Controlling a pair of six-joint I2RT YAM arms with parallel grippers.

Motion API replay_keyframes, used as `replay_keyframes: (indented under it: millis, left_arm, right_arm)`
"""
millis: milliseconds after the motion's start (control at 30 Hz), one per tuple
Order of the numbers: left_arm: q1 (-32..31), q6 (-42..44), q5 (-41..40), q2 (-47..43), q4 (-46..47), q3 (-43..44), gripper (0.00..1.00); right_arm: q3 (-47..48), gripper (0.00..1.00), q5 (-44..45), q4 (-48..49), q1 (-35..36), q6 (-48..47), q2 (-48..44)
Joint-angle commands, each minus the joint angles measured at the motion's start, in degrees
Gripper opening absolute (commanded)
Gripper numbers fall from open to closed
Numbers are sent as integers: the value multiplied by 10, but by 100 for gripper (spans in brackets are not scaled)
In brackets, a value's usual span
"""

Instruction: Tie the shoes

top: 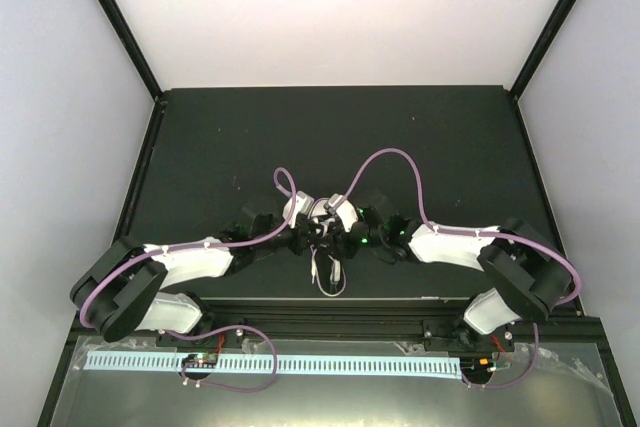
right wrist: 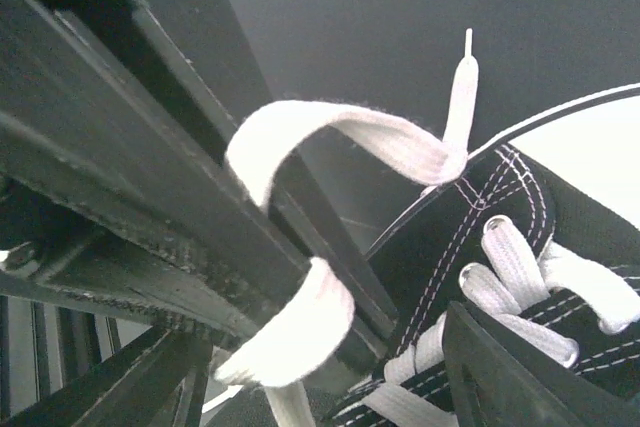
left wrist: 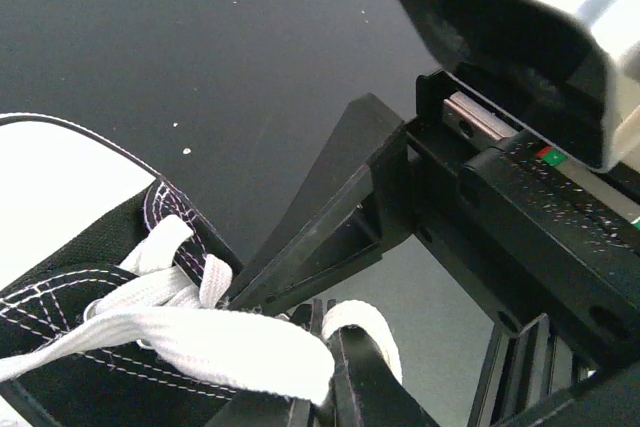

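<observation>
Sneaker [right wrist: 450,237] aglet [right wrist: 467,39]: right wrist, not left.

A matte black worktop [top: 250,137] is boxed in by pale walls [top: 340,7], with 2 black posts [top: 115,22] rising from its far corners. A black rail [top: 380,312] runs along its near edge, with a white slotted strip [top: 330,364] just beside it. White specks [left wrist: 186,151] dot the surface.

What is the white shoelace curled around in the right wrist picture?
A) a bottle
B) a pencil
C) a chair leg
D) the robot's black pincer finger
D: the white lace loops over and under one black finger of the right pincer, next to the black sneaker.
</observation>
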Motion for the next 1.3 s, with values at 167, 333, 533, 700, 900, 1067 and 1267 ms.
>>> replay_keyframes:
  millis: [167, 333, 533, 700, 900, 1067, 1267]
  left_arm:
    - [1, 10, 12, -10, 17, 1, 2]
    - [0, 6, 11, -12, 12, 1, 10]
    - [2, 4, -4, -46, -15, -20, 41]
    - [13, -4, -31, -102, -28, -71, 46]
    - [34, -34, -84, -137, -31, -102, 42]
    - [47, -33, -85, -77, -58, -55, 36]
    - [58, -26, -57, 20, -39, -12, 34]
  right_arm:
    - [1, 39, 35, 11, -1, -25, 5]
    - [-13, 2, 71, 34, -1, -5, -14]
    - [-23, 2, 90, 35, -1, -5, -41]
    - [-36, 2, 92, 41, -1, 0, -57]
    - [-44, 2, 83, 39, -1, 2, -65]
    - [-46, 2, 75, 38, 0, 4, -68]
    - [-47, 2, 68, 42, -1, 9, -69]
